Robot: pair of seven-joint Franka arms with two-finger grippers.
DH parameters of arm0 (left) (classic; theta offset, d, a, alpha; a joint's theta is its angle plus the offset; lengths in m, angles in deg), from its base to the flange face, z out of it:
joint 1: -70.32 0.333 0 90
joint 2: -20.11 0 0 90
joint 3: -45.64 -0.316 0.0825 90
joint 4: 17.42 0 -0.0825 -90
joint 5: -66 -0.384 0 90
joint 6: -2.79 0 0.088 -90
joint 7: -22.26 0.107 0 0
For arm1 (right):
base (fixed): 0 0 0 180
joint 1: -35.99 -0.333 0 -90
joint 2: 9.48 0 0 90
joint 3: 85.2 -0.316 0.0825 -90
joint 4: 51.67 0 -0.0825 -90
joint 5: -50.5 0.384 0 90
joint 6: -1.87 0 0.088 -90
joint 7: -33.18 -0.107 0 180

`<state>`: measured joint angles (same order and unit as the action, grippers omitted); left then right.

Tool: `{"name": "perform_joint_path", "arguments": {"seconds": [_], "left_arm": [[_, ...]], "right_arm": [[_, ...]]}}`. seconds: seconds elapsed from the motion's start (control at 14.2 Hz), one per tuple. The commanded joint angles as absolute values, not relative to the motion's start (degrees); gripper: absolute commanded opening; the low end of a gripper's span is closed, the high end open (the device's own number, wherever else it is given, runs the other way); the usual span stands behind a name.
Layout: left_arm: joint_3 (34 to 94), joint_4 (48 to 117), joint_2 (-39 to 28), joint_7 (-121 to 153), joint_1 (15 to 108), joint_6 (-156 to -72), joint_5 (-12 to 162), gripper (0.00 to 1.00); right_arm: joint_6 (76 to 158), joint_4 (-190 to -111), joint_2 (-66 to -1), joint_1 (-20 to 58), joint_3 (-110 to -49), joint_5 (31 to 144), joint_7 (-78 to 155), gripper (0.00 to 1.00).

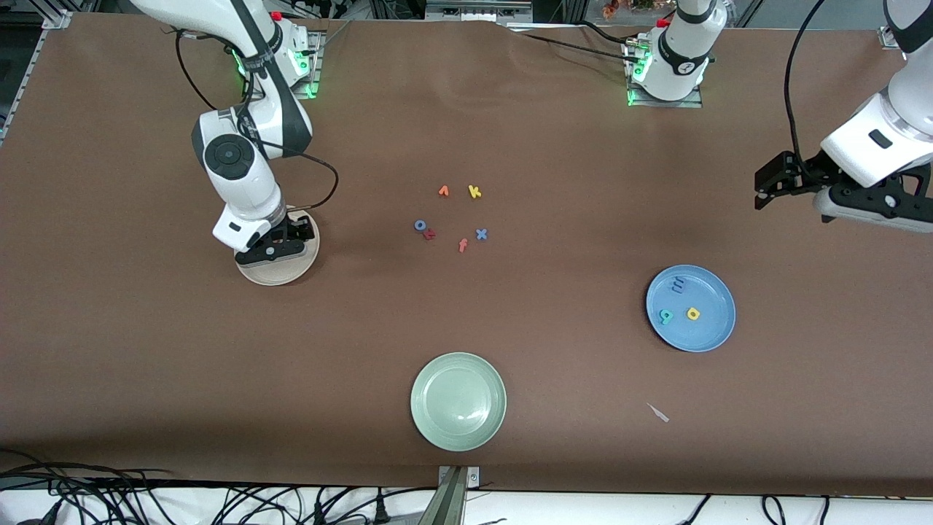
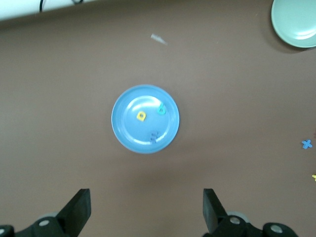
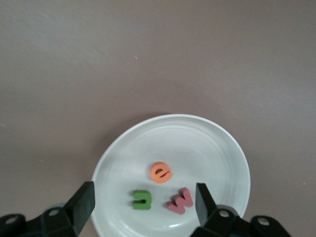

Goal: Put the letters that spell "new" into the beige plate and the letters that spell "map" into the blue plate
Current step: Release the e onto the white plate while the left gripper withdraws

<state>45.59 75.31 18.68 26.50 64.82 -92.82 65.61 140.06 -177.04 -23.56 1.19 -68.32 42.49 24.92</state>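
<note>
From the front, the right gripper (image 1: 280, 244) hangs low over the beige plate (image 1: 291, 275) and covers most of it, so the letters inside cannot be seen there. The right wrist view shows them: three letters lying apart in the plate, a green n (image 3: 142, 199), an orange e (image 3: 160, 173) and a salmon-red w (image 3: 179, 201). The right jaws are spread with nothing between the fingers.

The blue plate (image 1: 711, 332), toward the left arm's end of the table, also holds three: a blue m (image 1: 678, 285), hard to make out against the plate, a yellow a (image 1: 693, 313) and a teal p (image 1: 665, 316).

The left gripper (image 1: 762, 191) waits in the air, released and empty.

Six loose letters (image 1: 452, 215) lie mid-table; the dark red one is unreadable. One pale green plate (image 1: 458, 401) sits nearest the front camera.
</note>
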Motion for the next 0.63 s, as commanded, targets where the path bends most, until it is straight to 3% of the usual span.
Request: {"name": "perform_joint_path", "arguments": {"seconds": [0.0, 0.35, 0.56], "left_arm": [[50.72, 79.79, 22.22, 20.79, 67.41, -93.53, 65.91, 1.00], [50.65, 79.26, 21.26, 20.59, 67.59, -93.45, 66.00, 1.00], [50.56, 74.01, 17.84, 20.15, 67.59, -90.38, 66.00, 1.00]], "right_arm": [[126.45, -168.07, -21.00, 1.36, -70.25, 42.77, 23.69, 0.92], [115.18, -162.07, -13.54, 1.36, -70.61, 42.77, 29.40, 0.99], [102.21, -150.86, -14.13, 1.62, -70.17, 46.26, 29.66, 0.99]]}}
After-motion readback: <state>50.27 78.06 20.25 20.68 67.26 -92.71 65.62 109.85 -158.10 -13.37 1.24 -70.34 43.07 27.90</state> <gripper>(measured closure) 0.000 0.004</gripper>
